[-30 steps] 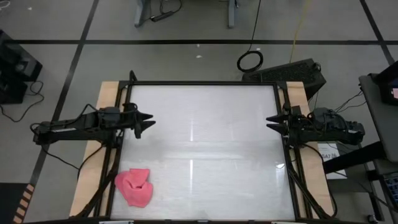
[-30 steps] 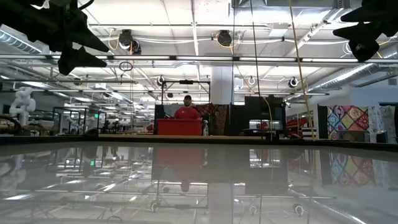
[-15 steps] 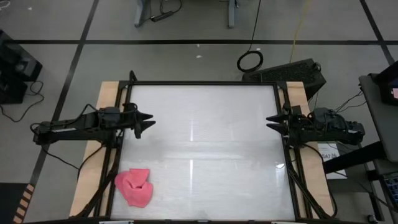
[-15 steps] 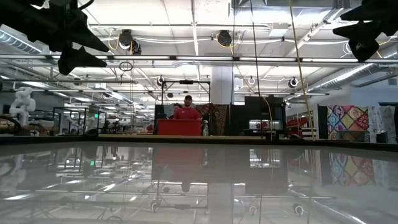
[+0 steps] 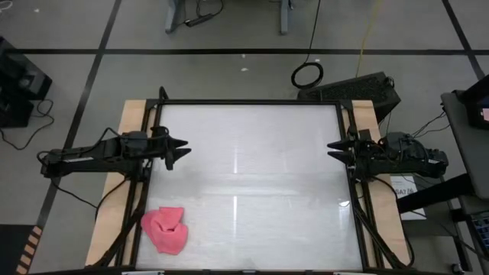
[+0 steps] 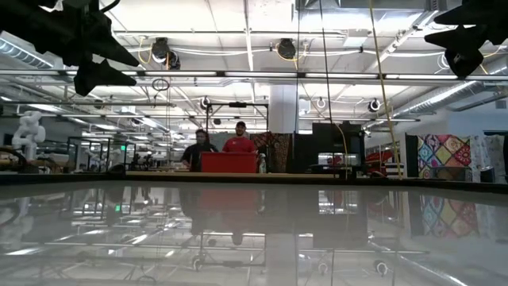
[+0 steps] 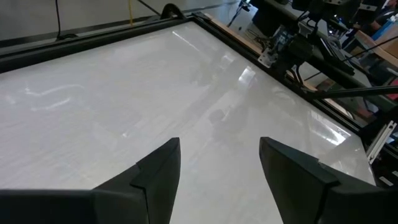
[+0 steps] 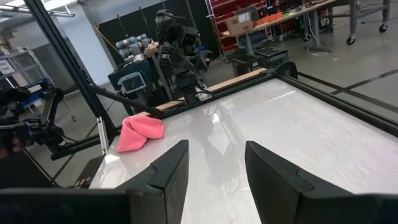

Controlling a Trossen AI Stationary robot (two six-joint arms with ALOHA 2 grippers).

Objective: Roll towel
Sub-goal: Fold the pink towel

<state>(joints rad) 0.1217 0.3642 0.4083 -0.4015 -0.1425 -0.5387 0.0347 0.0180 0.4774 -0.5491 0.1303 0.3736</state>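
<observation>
The pink towel (image 5: 166, 229) lies crumpled in a loose heap on the white table, near its front left corner; it also shows in the right wrist view (image 8: 140, 132). My left gripper (image 5: 183, 149) hangs open and empty above the table's left side, well behind the towel. Its two fingers stand apart in the left wrist view (image 7: 217, 165). My right gripper (image 5: 331, 150) hangs open and empty above the table's right edge (image 8: 214, 163). Both grippers show high above the table in the low view.
The white table top (image 5: 244, 183) has a dark frame with wooden strips along the left (image 5: 122, 183) and right sides. In the low view, two people (image 6: 218, 143) stand far behind the table at a red box.
Both arms and the towel have kept still. In the low view a second person has come into sight beside the first, far behind the table.
</observation>
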